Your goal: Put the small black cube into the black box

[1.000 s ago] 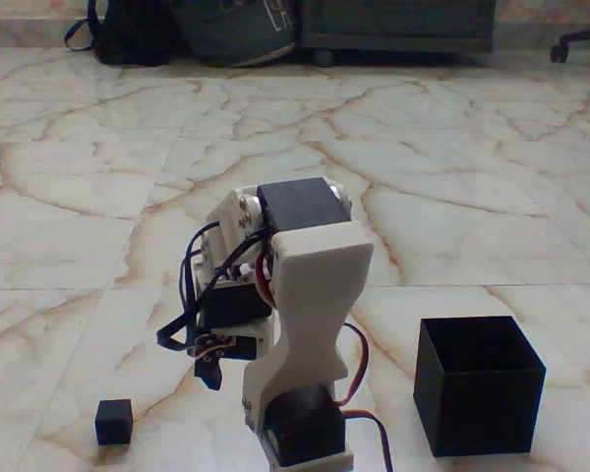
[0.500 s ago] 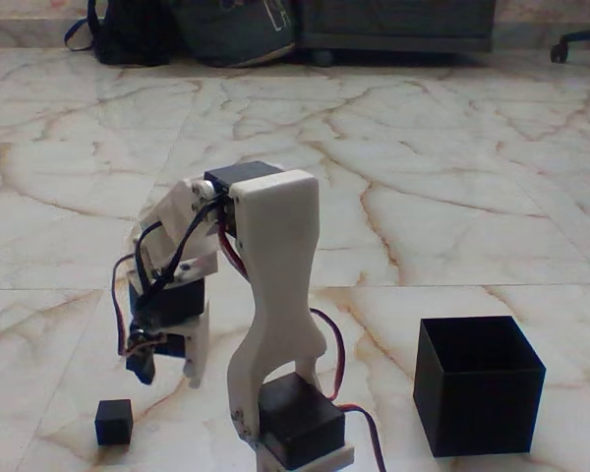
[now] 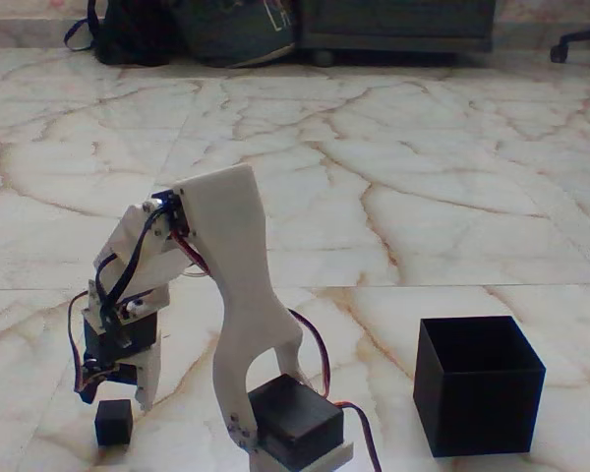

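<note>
Marble floor (image 3: 452,197) carries everything here. At lower right the black box (image 3: 479,385) stands upright with its mouth open, well apart from the work. The gripper (image 3: 113,390) hangs at lower left with its fingers parted around a narrow gap, nothing held, tips just above the small black cube (image 3: 113,422). Judged from this, a good grasp needs the fingers straddling the cube squarely before closing, so it doesn't skid.

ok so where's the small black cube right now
In the fixed view the small black cube sits on the marble floor at lower left, just beneath the gripper, far left of the black box.
</note>
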{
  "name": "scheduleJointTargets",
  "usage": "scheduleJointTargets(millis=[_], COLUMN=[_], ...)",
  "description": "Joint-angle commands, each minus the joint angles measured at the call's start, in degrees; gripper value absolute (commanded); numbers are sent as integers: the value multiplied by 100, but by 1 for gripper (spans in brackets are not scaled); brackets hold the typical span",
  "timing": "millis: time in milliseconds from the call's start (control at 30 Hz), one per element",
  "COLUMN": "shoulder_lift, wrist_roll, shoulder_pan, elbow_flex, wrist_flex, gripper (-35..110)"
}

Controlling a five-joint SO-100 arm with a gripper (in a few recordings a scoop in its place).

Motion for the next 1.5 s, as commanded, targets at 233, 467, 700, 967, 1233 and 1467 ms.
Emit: scheduleJointTargets(millis=[233, 467, 700, 967, 1233, 1467], shoulder_lift=[-668, -712, -1327, -1591, -1002, -79], wrist_roll=[-158, -615, -492, -624, -976, -1477], shoulder_pan=[-9, 149, 149, 114, 202, 1090], elbow_flex=[-1037, -1591, -2162, -2162, -2171, -2276], wrist_flex=[-53, 1354, 1608, 1239, 1556, 2320], gripper=[8, 8, 8, 1, 0, 0])
